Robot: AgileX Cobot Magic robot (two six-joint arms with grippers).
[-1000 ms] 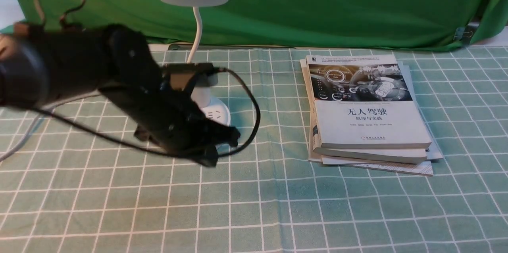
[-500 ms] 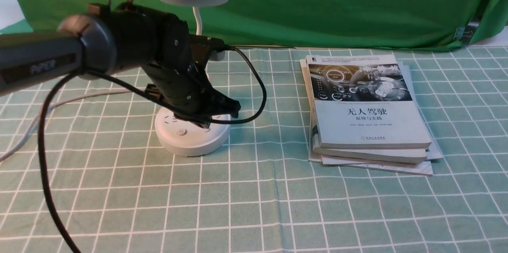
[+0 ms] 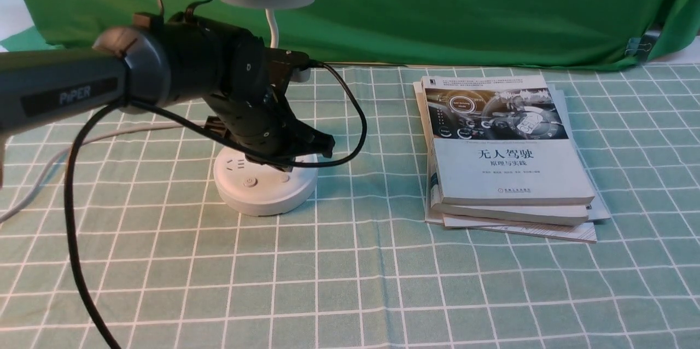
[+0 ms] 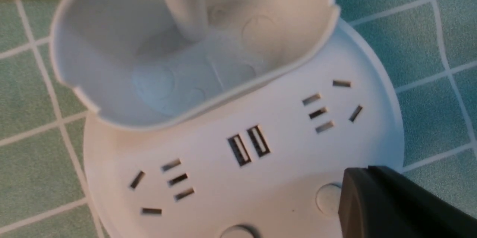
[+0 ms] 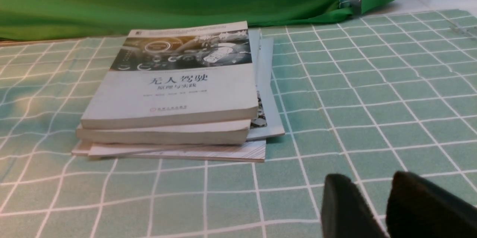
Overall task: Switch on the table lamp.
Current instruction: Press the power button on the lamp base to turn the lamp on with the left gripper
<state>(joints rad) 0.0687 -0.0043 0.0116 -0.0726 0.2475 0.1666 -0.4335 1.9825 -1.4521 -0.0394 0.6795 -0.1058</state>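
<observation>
Find white disc-headed table lamp [image 3: 263, 196] on green checked tablecloth [image 3: 383, 283] directly below left gripper [image 3: 321, 146] (jaw state: cannot tell), small round base button [image 4: 325, 197] just beside dark fingertip [image 4: 376, 204]; likely needs short downward press.

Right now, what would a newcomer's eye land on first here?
The black left arm dominates, stretching in from the left side with the left gripper low over the round base of the white table lamp, its fingertip right beside a button. Next, the stack of books lies to the lamp's right on the green checked tablecloth, with a green backdrop behind.
</observation>
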